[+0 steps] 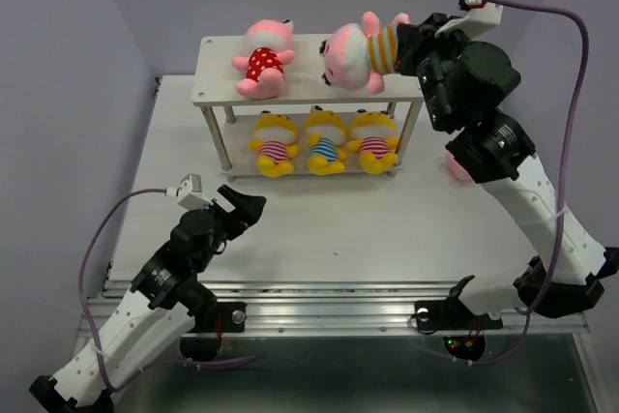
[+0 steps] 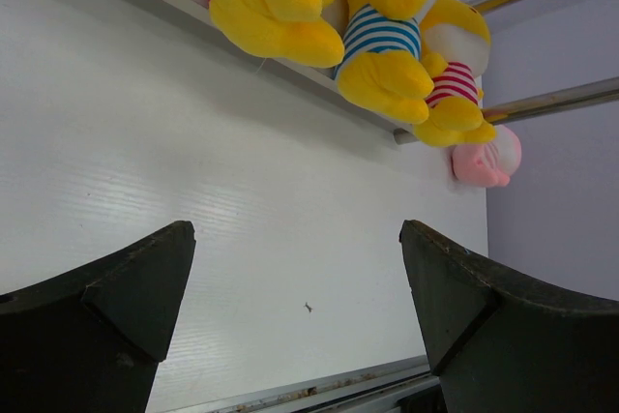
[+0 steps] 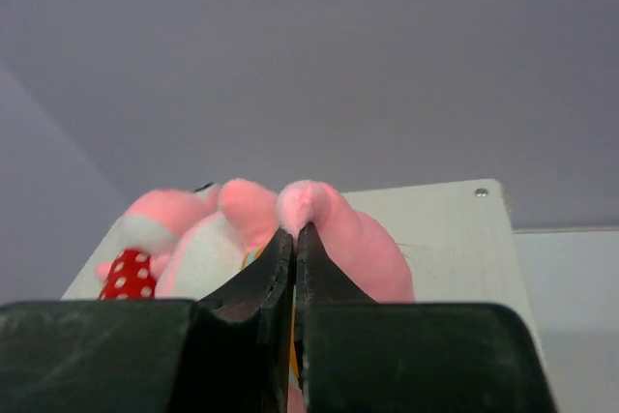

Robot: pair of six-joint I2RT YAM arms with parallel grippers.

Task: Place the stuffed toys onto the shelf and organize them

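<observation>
Pink plush up top, yellow below: looks like the placing step for the orange-striped pink toy (image 1: 356, 53), fifth of six. Is held on its side in the air, well above the upper board of the shelf (image 1: 215, 70), near the right end, still being carried. Is just beside the red-dotted pink toy (image 1: 261, 63), with the yellow toys (image 1: 326, 139) in a row on the lower tier. Hangs from the right gripper (image 1: 399, 44), jaws closed to a thin slit on a pink limb at the toy's right end; in the wrist view, bulges out just past the fingertips (image 3: 273, 273), body beyond them over the board. Calls next, probably, for lowering the toy onto the board, parting the jaws and drawing back to the right, perhaps after squaring the toy up with its neighbour. Leaves then only the last pink toy (image 1: 455, 167), down on the table (image 1: 338, 229) right of the shelf, partly hidden behind the right arm. Hovers low in front of the shelf on the other side: left gripper (image 1: 240, 206), jaws wide and empty, well apart from every toy.
</observation>
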